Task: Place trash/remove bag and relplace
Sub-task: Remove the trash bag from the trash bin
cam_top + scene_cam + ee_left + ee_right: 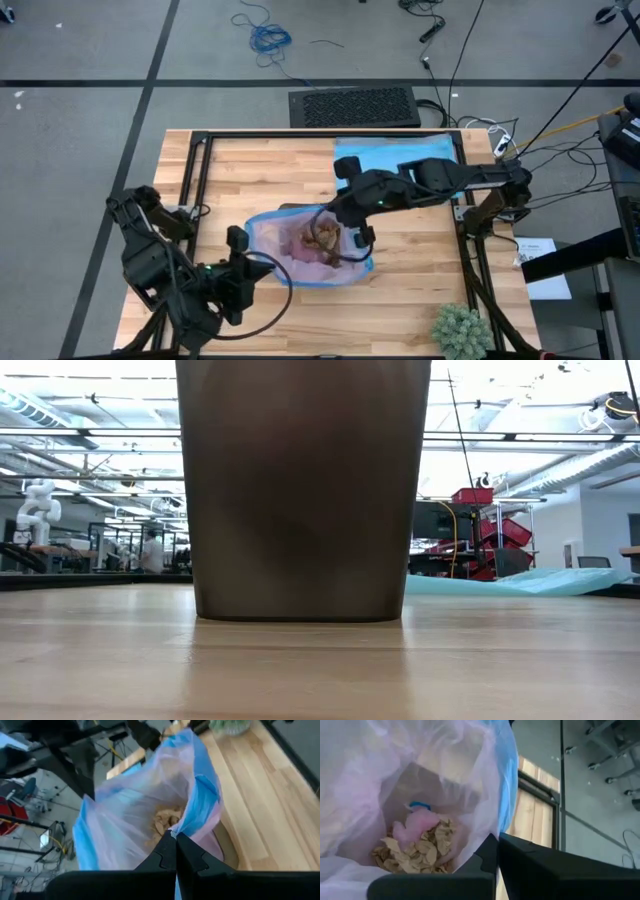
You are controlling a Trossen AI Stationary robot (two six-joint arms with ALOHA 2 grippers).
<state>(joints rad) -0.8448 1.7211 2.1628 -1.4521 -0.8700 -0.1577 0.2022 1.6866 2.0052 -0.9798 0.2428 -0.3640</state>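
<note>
Two grippers hold two edges of the bag [300,250], which sits mid-table lining the bin [302,490]. Left gripper [240,262] is pinched shut on the rim at the 9 o'clock side; right gripper [357,240] is pinched shut on the rim at 12 o'clock. Trash [415,851] lies at the bottom, directly below and between them. Judgement: the bag's long axis runs vertical, so removal calls for a straight upward lift, both arms equally near.
</note>
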